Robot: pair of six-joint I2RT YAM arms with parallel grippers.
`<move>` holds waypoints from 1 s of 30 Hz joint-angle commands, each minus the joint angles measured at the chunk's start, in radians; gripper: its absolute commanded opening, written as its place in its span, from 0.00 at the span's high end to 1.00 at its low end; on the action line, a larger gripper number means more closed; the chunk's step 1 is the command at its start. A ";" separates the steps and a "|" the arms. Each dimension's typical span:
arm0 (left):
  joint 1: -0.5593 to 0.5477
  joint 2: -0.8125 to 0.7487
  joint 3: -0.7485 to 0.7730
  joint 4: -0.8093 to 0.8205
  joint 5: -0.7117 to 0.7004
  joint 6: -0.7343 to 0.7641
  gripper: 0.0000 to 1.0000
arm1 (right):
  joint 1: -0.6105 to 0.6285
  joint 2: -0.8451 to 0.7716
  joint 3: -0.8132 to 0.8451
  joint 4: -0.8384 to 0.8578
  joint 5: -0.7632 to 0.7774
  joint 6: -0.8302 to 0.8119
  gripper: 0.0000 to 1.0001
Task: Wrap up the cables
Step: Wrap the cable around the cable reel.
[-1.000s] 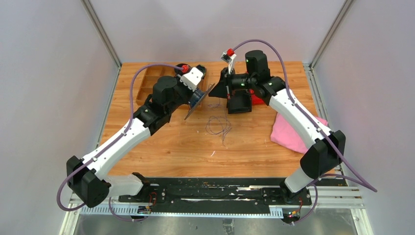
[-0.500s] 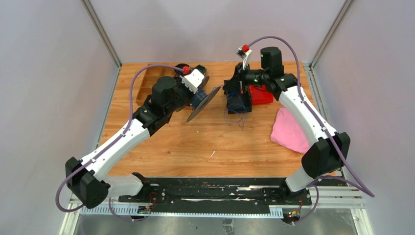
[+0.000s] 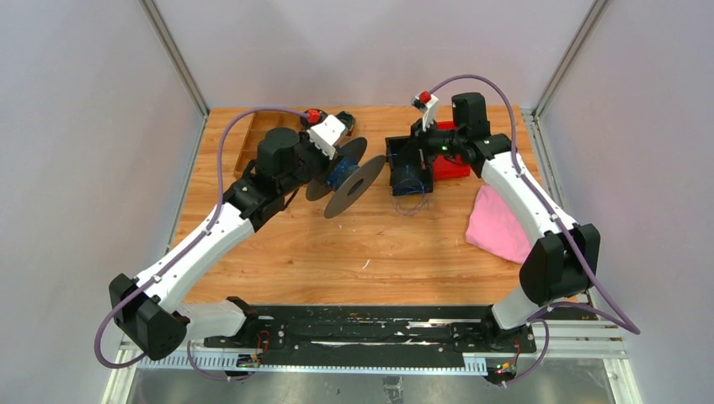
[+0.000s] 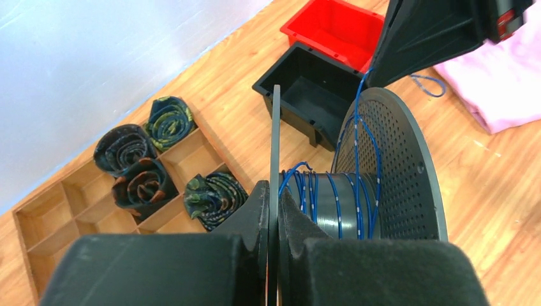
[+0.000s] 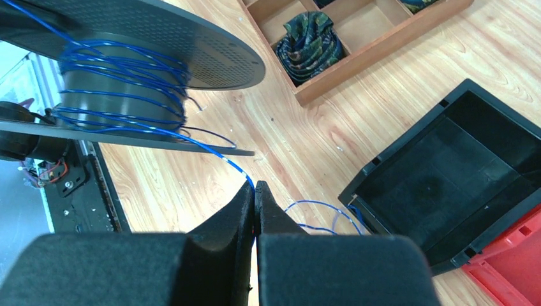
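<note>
The right pincer [image 5: 255, 191] is pressed together on the thin blue cables [image 5: 223, 156], which run up and left from it to the windings on the grey spool [image 5: 159, 38]. The left pincer [image 4: 274, 210] pinches the edge of the spool's solid flange. Loose loops of the cables hang in the air below the right pincer, right of centre in the top view.

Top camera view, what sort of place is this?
Probably a robotics lab test cell: a wooden table enclosed by grey walls, with a left arm and right arm bolted to a black rail.
</note>
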 commanded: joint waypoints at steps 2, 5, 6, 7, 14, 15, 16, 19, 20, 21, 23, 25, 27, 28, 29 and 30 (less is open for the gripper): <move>0.033 -0.036 0.090 0.013 0.076 -0.094 1.00 | -0.038 0.029 -0.048 0.027 0.094 -0.075 0.99; 0.057 -0.034 0.102 0.013 0.122 -0.136 1.00 | -0.038 0.043 -0.078 0.056 0.097 -0.092 0.99; 0.063 -0.033 0.103 0.014 0.138 -0.148 1.00 | -0.038 0.048 -0.089 0.070 0.089 -0.093 0.99; 0.070 -0.033 0.105 0.015 0.151 -0.159 1.00 | -0.038 0.053 -0.098 0.083 0.079 -0.092 0.99; 0.128 -0.022 0.117 0.048 0.256 -0.269 1.00 | -0.038 0.112 -0.135 0.131 0.001 -0.092 0.99; 0.135 -0.022 0.118 0.053 0.267 -0.285 1.00 | -0.038 0.121 -0.139 0.134 -0.020 -0.090 0.99; 0.139 -0.021 0.118 0.056 0.276 -0.298 1.00 | -0.037 0.130 -0.144 0.141 -0.042 -0.085 0.98; 0.149 -0.019 0.122 0.064 0.295 -0.328 1.00 | -0.037 0.148 -0.159 0.169 -0.108 -0.058 0.97; 0.154 -0.017 0.121 0.069 0.303 -0.339 1.00 | -0.037 0.152 -0.165 0.181 -0.124 -0.052 0.97; 0.158 -0.015 0.122 0.073 0.309 -0.352 1.00 | -0.037 0.154 -0.171 0.189 -0.137 -0.049 0.97; 0.173 -0.014 0.123 0.084 0.321 -0.377 1.00 | -0.036 0.153 -0.186 0.205 -0.149 -0.047 0.97; 0.184 -0.011 0.127 0.090 0.333 -0.395 1.00 | -0.035 0.152 -0.198 0.209 -0.137 -0.052 0.97; 0.197 -0.009 0.131 0.095 0.342 -0.413 1.00 | -0.036 0.154 -0.198 0.186 -0.105 -0.069 0.98; 0.202 -0.007 0.135 0.097 0.345 -0.420 1.00 | -0.036 0.152 -0.200 0.174 -0.093 -0.081 0.98; 0.209 -0.007 0.136 0.100 0.350 -0.429 1.00 | -0.036 0.146 -0.204 0.171 -0.076 -0.090 0.98; 0.213 -0.007 0.138 0.102 0.353 -0.435 1.00 | -0.037 0.138 -0.213 0.170 -0.055 -0.097 0.98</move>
